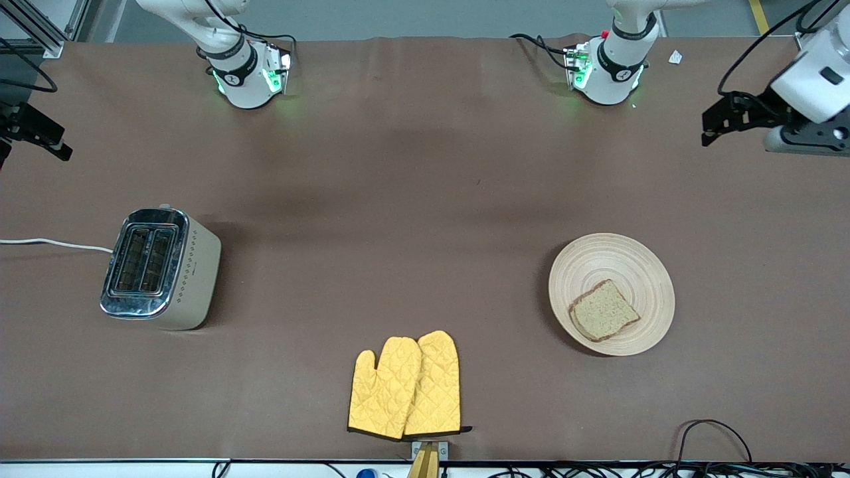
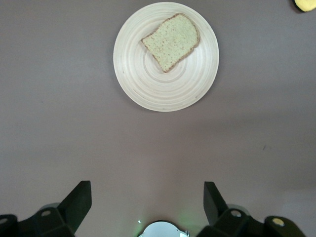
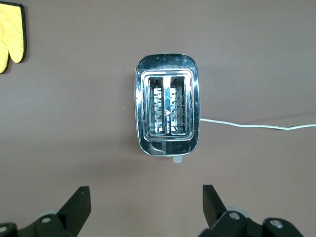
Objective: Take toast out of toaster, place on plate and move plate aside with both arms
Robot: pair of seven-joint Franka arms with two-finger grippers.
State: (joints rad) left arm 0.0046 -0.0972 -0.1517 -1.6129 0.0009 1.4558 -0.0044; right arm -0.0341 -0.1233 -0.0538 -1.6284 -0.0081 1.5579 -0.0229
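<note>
The toast (image 1: 603, 311) lies flat on the pale wooden plate (image 1: 601, 259), toward the left arm's end of the table. The left wrist view looks down on the plate (image 2: 163, 91) and the toast (image 2: 172, 41). My left gripper (image 1: 712, 126) hangs high over bare table at the left arm's end, open and empty (image 2: 147, 197), apart from the plate. My right gripper (image 1: 40, 136) hangs high over the right arm's end of the table, open and empty (image 3: 146, 200), with the toaster below it.
A chrome two-slot toaster (image 1: 196, 265) stands toward the right arm's end, its slots empty (image 3: 167, 111), with a white cable (image 3: 256, 127). Two yellow quilted oven mitts (image 1: 406, 386) lie near the table's front edge. The brown table (image 1: 412, 199) is bare in the middle.
</note>
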